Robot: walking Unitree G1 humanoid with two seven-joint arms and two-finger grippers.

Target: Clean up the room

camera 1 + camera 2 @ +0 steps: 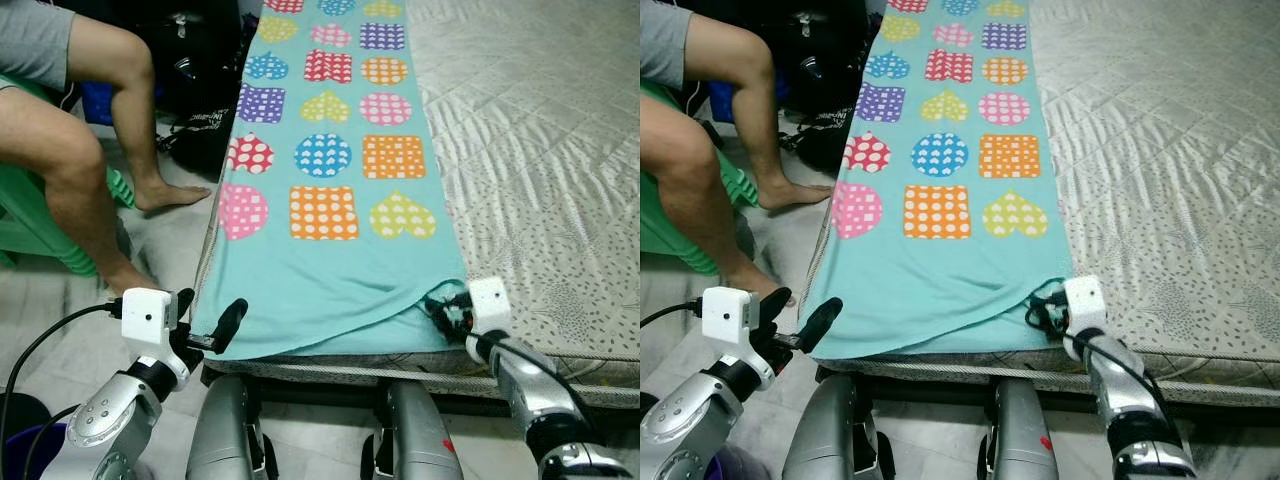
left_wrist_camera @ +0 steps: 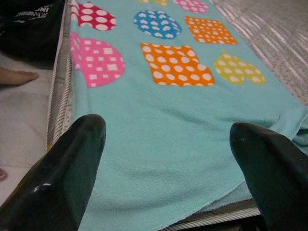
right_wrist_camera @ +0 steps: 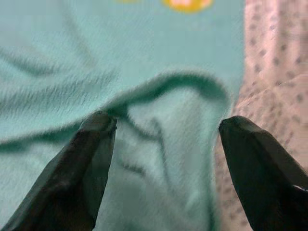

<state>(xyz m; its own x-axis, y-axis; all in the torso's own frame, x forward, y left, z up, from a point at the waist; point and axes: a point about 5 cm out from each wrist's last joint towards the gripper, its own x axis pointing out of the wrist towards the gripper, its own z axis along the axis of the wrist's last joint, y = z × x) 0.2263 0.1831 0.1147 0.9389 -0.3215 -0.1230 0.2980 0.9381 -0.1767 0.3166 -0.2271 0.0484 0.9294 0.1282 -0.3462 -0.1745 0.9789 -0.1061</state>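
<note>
Jaws spread on both my grippers, left gripper (image 1: 212,325) at the lower-left hem and right gripper (image 3: 161,144) over the rumpled lower-right corner of the turquoise fleece blanket (image 1: 325,200) along the mattress (image 1: 540,150), I risk pinching only one layer.

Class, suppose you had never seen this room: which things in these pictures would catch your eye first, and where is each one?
First comes the turquoise blanket with bright dotted hearts, apples and squares, spread lengthwise along the left side of the quilted mattress. At its near edge both grippers are open: the left gripper at the left corner, the right gripper at the rumpled right corner. A person's bare legs show at left, beside the bed.
</note>
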